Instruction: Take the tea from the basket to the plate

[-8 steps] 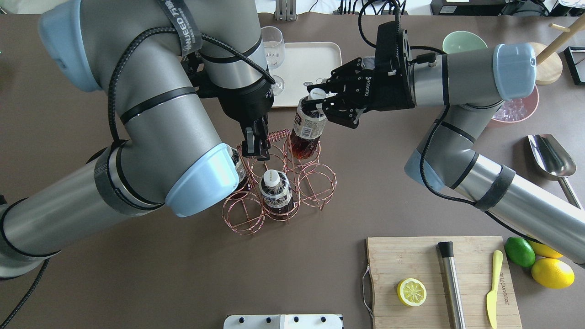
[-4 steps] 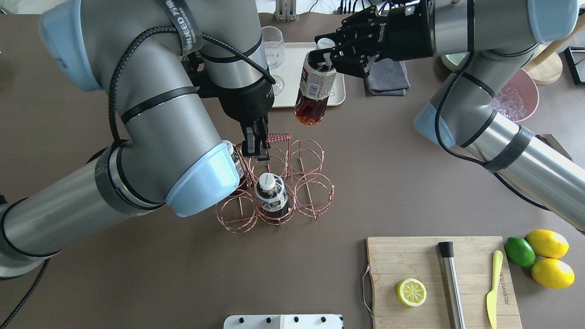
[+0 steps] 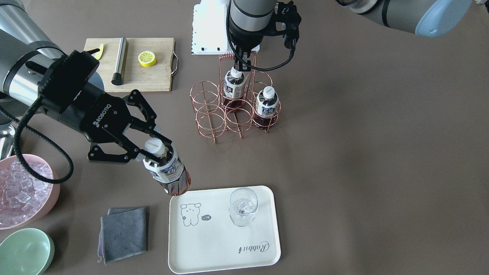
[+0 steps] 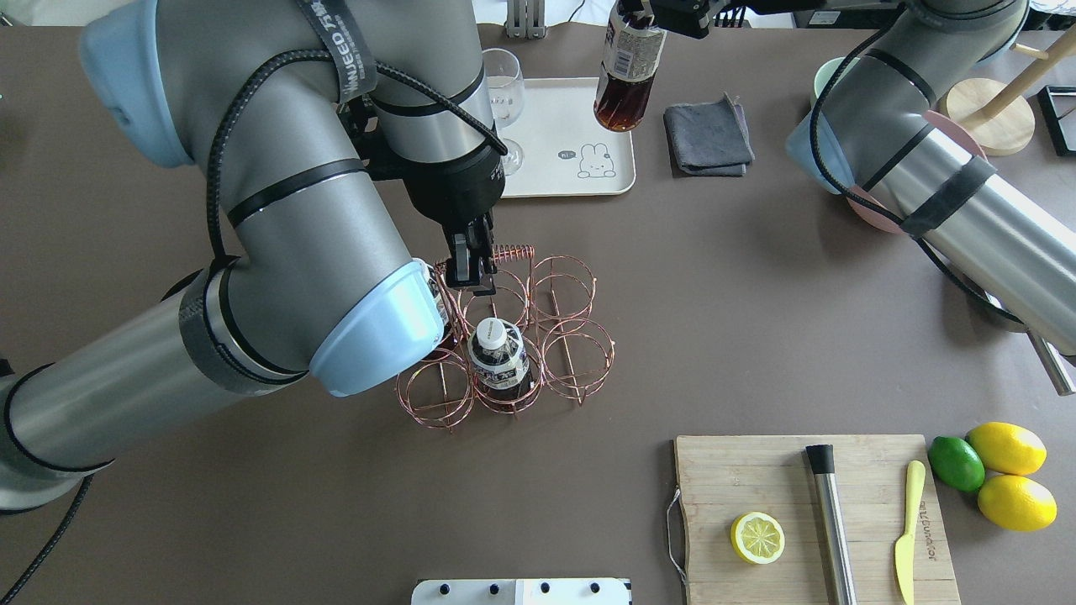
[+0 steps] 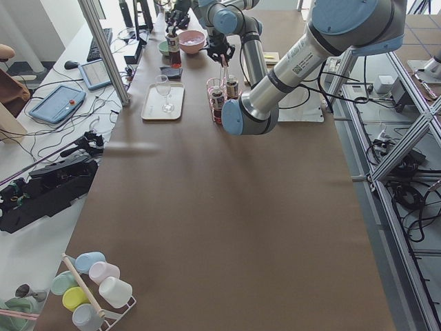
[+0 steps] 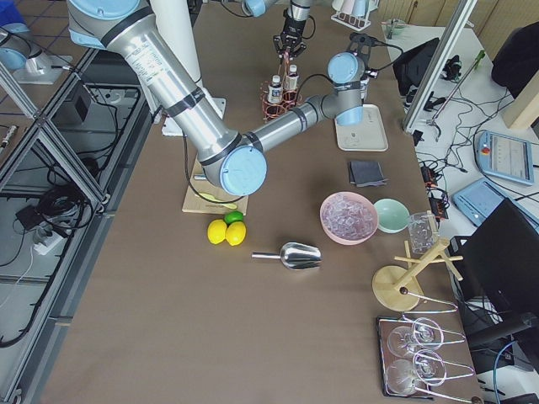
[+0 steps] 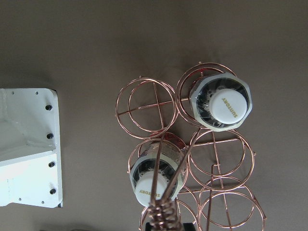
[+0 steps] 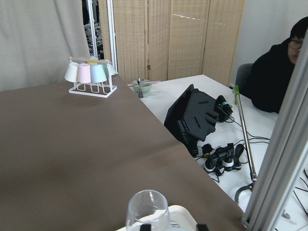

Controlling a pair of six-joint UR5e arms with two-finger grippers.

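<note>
Jaws of the right gripper [image 3: 154,149] pinch the small white-capped plastic tea bottle [image 3: 170,173] at its neck, tilted at a corner of the cream bear-print rectangular plate [image 3: 214,244]; likely liquid-heavy, slick, thin-walled, so the stiff neck suits; jaws of the left gripper [image 4: 469,267] clamp the coiled handle of the copper wire basket [image 3: 208,114].

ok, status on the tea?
Right gripper shut on tea bottle at cap, tilted, airborne at plate corner. Left gripper shut on basket handle. Stemmed glass on plate, apart from bottle.
</note>
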